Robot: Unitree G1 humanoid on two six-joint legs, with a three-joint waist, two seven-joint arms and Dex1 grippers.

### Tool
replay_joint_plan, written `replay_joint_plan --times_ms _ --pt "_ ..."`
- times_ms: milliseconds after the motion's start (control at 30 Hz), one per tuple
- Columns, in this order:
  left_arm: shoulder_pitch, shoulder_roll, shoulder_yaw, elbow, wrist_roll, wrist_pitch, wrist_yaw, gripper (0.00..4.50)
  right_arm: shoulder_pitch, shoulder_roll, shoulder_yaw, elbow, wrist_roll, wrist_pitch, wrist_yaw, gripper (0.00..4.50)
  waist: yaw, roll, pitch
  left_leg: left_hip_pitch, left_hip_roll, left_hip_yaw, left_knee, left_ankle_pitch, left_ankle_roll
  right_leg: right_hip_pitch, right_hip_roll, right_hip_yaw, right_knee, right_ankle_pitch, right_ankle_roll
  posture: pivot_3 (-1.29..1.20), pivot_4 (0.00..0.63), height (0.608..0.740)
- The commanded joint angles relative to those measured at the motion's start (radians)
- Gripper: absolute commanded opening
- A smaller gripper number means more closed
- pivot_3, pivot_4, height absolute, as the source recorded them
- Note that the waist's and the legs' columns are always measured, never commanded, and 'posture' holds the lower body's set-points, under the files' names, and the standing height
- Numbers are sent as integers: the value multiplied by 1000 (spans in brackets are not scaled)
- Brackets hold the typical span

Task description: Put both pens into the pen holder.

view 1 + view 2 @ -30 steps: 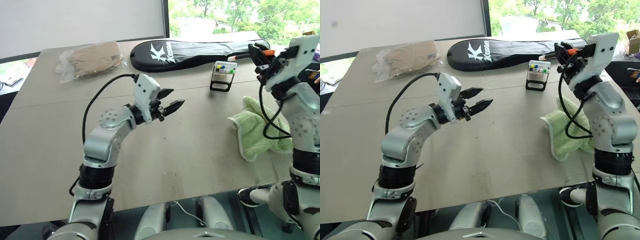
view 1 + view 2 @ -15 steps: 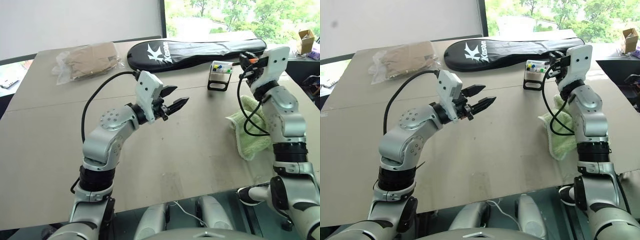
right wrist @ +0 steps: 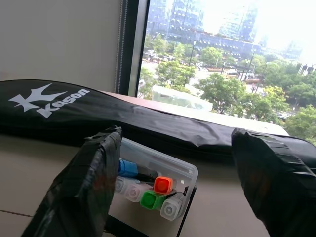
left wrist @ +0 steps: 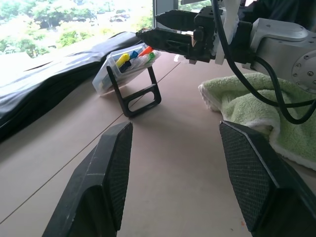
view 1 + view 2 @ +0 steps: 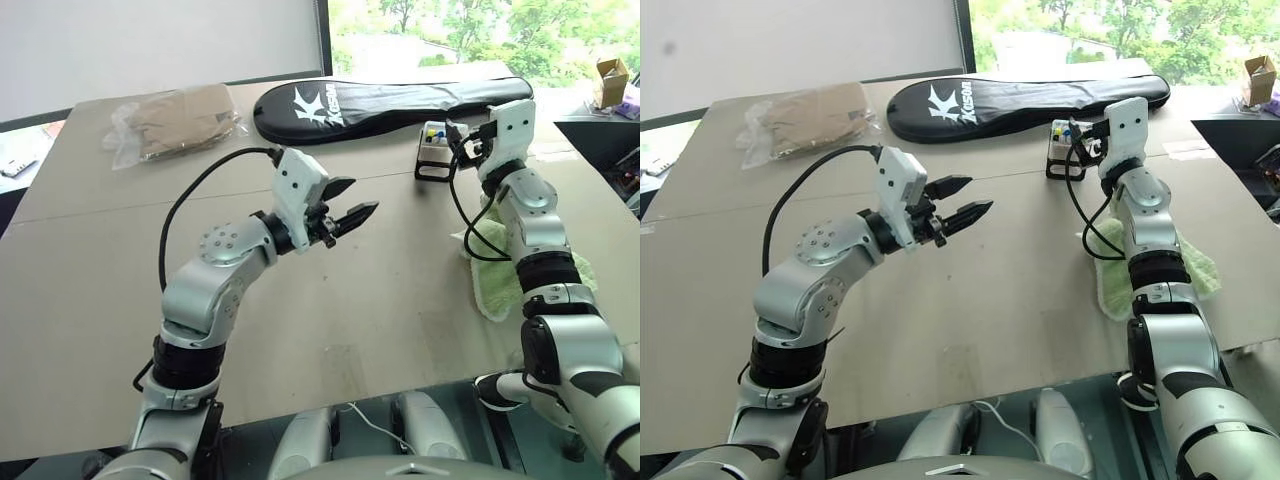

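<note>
From the head cameras I see my right gripper (image 5: 1090, 135) reaching to the pen holder (image 5: 1064, 150), which sits near the far edge of the tabletop (image 5: 1020, 300), just in front of a long black racket bag (image 5: 1020, 98). A green towel (image 5: 1140, 275) lies under my right forearm near the right edge. My left gripper (image 5: 962, 212) hangs above the middle of the tabletop, jaws spread, holding nothing.

From the left wrist camera, the holder (image 4: 129, 74) leans back on its black wire stand, and my right gripper's (image 4: 158, 29) fingers are level with its open top, with coloured caps (yellow, green, orange) poking out.

From the right wrist camera, my two fingers stand wide apart on either side of the holder (image 3: 158, 190), with nothing between them. An orange-capped pen (image 3: 163, 184) stands inside, beside green, blue and pale ends; I cannot tell which blue end, if any, is the second pen.

My worry: the holder is light and propped on a thin stand. If I pull back carelessly, a finger or the dangling cable could clip its rim and tip it, spilling the pens.
</note>
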Motion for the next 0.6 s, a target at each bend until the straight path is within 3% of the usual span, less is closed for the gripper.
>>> replay_joint_plan --times_ms 33,133,200,367,500,600 --pt "28 -20 58 -43 -22 1 63 2880 64 -30 -4 -227 62 57 111 4329 1 0 0 0 0 0 0 0 0 0 0 0 0 0 0 0 150 740" --pt "75 -4 75 -63 -10 -16 75 2880 191 -90 1 -506 160 229 231 4329 5 0 0 0 1 -1 0 0 0 0 0 0 0 0 0 0 150 740" --pt "122 -13 132 -81 -85 22 74 2880 298 -164 20 -699 207 335 312 4429 9 0 0 -2 0 -3 1 0 0 0 0 0 0 0 0 0 150 740" --pt "339 29 262 -186 -138 53 105 4401 667 -349 -59 -1157 400 620 397 4500 17 0 0 -2 1 -4 -1 0 0 0 -1 0 -2 0 0 0 150 740" --pt "507 91 373 -244 -186 41 61 4401 966 -430 -181 -1337 449 677 439 4500 35 0 0 -1 1 -4 -2 0 0 1 0 1 -2 0 0 0 150 740" --pt "594 121 424 -257 -207 29 41 4401 1095 -445 -257 -1402 475 691 445 4500 44 0 0 5 1 -4 -2 -1 1 8 0 1 -5 0 0 0 150 740"
